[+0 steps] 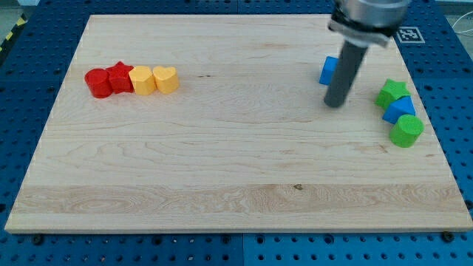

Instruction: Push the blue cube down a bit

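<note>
Near the board's top-right corner: blue cube (328,70) — my tip (335,104), a bare jawless rod, stands just below-right of it, rod overlapping; downward push apparently not begun.

Bright, even light across the whole wooden surface (222,148), no dim corners, the grain reading clearly from edge to edge. Shadows are soft and short: a faint dark smudge sits under my tip (335,104), and thin ones hug the bases of the red cylinder (97,83) and the green cylinder (406,131). No hard glare on the wood, just a mild pale sheen toward the view's top. The metal collar (366,18) at the rod's upper end looks soft and smeared, cropped by the frame. Block edges are slightly fuzzy; resolution is low. The surface's edges run straight, with perspective taper only.
</note>
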